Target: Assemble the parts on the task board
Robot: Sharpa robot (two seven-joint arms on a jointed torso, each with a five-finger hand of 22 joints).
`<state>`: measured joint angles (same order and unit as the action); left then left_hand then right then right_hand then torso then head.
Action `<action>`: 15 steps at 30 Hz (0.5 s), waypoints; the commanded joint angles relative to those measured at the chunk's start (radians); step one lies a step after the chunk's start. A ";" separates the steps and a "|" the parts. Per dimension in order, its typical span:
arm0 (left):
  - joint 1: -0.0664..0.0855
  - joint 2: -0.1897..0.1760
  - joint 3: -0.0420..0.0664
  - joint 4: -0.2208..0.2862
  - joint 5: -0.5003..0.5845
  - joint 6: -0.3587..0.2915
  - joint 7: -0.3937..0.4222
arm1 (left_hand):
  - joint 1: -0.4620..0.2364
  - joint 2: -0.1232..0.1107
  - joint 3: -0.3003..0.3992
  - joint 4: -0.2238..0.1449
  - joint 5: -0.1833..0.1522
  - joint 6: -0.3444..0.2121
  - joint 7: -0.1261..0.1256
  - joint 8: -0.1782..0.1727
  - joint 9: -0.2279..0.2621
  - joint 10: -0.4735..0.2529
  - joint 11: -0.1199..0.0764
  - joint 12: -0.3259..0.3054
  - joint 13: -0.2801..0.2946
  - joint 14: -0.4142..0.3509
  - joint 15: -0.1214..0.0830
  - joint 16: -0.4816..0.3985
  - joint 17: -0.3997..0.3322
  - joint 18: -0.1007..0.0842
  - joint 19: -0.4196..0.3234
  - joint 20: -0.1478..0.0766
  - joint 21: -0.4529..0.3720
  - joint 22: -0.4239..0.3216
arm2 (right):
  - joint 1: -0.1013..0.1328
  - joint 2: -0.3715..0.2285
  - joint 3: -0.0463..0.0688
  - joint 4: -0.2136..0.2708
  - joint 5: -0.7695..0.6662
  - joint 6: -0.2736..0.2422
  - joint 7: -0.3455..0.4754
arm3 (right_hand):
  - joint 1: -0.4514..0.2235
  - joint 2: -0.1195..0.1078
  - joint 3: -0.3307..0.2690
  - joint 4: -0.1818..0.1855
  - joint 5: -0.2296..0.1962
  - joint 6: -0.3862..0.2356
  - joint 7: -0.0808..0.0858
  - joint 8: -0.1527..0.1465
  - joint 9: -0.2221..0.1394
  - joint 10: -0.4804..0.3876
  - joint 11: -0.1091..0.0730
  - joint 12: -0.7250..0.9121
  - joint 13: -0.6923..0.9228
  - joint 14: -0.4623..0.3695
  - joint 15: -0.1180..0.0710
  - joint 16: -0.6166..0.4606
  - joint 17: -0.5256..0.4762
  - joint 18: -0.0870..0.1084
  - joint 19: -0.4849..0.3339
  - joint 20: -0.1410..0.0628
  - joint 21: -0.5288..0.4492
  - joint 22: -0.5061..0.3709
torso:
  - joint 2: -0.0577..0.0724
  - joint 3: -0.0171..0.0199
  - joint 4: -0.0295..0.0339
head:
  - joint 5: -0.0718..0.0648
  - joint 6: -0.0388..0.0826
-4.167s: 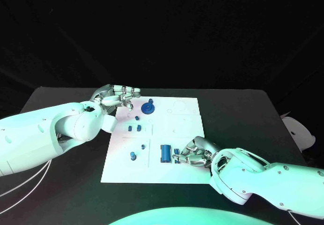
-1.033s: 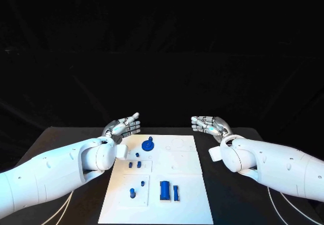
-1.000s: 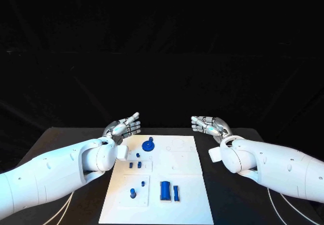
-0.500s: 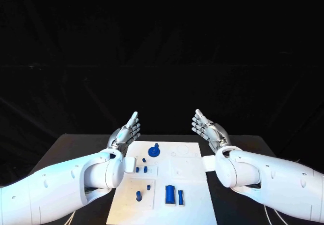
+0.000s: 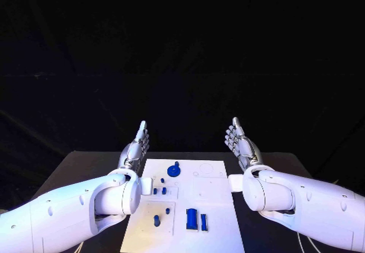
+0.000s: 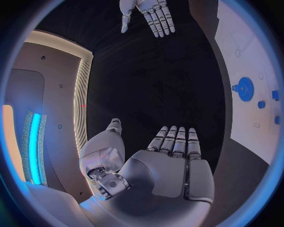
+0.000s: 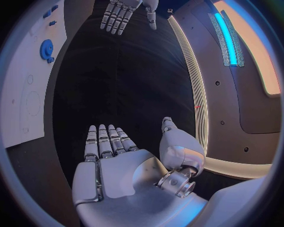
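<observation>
The task board (image 5: 199, 197) lies flat on the black table (image 5: 68, 168), below and between the two raised hands, touched by neither. From the head camera eight blue parts can be counted on it: one round gear (image 5: 174, 171) at the end nearest the fingertips, one small peg (image 5: 161, 180) just behind it, a pair of short pegs (image 5: 159, 191) side by side further back towards the wrists, then a small stud (image 5: 167, 210) and a rounded peg (image 5: 156, 221), a thick block (image 5: 192, 219) and a slim bar (image 5: 204, 222) beside it on the right hand's side.

The left hand (image 5: 135, 150) is empty, its fingers straight and together, pointing up and away over the board's far left corner. The right hand (image 5: 242, 144) mirrors it over the far right corner, likewise empty with fingers extended.

The left wrist camera shows the left palm (image 6: 163, 170) with the thumb set apart, which the head camera does not reveal, plus the gear (image 6: 243, 88) and the right hand (image 6: 148, 13) opposite. The right wrist camera shows the right palm (image 7: 121, 172), thumb apart, the gear (image 7: 46, 48), and faint circle outlines on the board's bare part (image 7: 26, 101).
</observation>
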<state>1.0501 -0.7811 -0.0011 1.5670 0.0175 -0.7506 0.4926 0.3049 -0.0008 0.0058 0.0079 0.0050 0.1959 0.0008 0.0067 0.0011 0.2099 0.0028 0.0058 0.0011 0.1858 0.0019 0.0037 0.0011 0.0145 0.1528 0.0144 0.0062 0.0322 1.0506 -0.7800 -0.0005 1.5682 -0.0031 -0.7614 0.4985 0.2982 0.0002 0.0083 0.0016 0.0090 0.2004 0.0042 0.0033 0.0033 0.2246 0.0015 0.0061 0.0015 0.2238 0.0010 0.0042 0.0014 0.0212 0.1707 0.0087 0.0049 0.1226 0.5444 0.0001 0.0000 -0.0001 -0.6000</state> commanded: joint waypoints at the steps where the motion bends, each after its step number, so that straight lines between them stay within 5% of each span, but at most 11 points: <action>1: 0.000 0.001 0.001 0.003 -0.017 -0.019 0.027 | -0.097 0.001 -0.006 -0.008 -0.005 -0.062 -0.001 -0.007 -0.001 -0.067 -0.003 -0.006 -0.001 -0.059 -0.002 -0.004 -0.001 -0.014 -0.049 -0.014 -0.006 -0.032 | -0.001 0.000 0.000 0.002 0.003 -0.009 0.021 | -0.095 0.000 -0.008 -0.002 -0.009 -0.064 -0.004 -0.003 -0.003 -0.071 -0.002 -0.006 -0.001 -0.072 -0.001 -0.004 -0.001 -0.021 -0.054 -0.009 -0.005 -0.039 | 0.000 -0.0001 0.0000 | 0.000 0.000; 5: 0.000 0.001 0.001 0.003 -0.017 -0.019 0.027 | -0.128 0.001 -0.006 -0.008 -0.005 -0.083 -0.001 -0.007 -0.001 -0.088 -0.003 -0.006 -0.001 -0.078 -0.002 -0.004 -0.001 -0.014 -0.063 -0.014 -0.006 -0.032 | -0.001 0.000 0.000 0.002 0.003 -0.009 0.021 | -0.126 0.000 -0.008 -0.002 -0.009 -0.085 -0.004 -0.003 -0.003 -0.095 -0.002 -0.006 -0.001 -0.095 -0.001 -0.004 -0.001 -0.021 -0.071 -0.009 -0.005 -0.052 | 0.000 -0.0001 0.0000 | 0.000 0.000; 6: 0.000 0.001 0.001 0.003 -0.017 -0.019 0.027 | -0.136 0.001 -0.006 -0.008 -0.005 -0.087 -0.001 -0.007 -0.001 -0.094 -0.003 -0.006 -0.001 -0.083 -0.002 -0.004 -0.001 -0.014 -0.068 -0.014 -0.006 -0.032 | -0.001 0.000 0.000 0.002 0.003 -0.009 0.021 | -0.133 0.000 -0.008 -0.002 -0.009 -0.090 -0.004 -0.003 -0.003 -0.100 -0.002 -0.006 -0.001 -0.100 -0.001 -0.004 -0.001 -0.021 -0.076 -0.009 -0.005 -0.123 | 0.000 -0.0001 0.0000 | 0.000 0.000; 15: 0.000 0.001 0.001 0.003 -0.017 -0.019 0.027 | -0.185 0.001 -0.006 -0.008 -0.005 -0.116 -0.001 -0.007 -0.001 -0.127 -0.003 -0.006 -0.001 -0.111 -0.002 -0.004 -0.001 -0.014 -0.153 -0.014 -0.006 -0.032 | -0.001 0.000 0.000 0.002 0.003 -0.009 0.021 | -0.179 0.000 -0.008 -0.002 -0.009 -0.120 -0.004 -0.003 -0.003 -0.135 -0.002 -0.006 -0.001 -0.134 -0.001 -0.004 -0.001 -0.021 -0.099 -0.009 -0.005 -0.123 | 0.000 -0.0001 0.0000 | 0.000 0.000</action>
<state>1.0499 -0.7811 -0.0011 1.5672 0.0118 -0.7644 0.5010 0.1636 0.0011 0.0031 0.0051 0.0050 0.1079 -0.0004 0.0067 0.0015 0.1136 -0.0013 0.0058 0.0013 0.1032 -0.0016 0.0036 0.0013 0.0147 0.0601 0.0006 0.0062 0.0031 1.0502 -0.7800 -0.0005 1.5686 0.0044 -0.7726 0.5039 0.1449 -0.0011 0.0055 -0.0011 0.0052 0.0974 -0.0013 0.0033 0.0012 0.1096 -0.0003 0.0062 0.0017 0.1076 0.0003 0.0042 0.0012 0.0061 0.0668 0.0009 0.0050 0.0144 0.5442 0.0000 0.0000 0.0000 -0.5999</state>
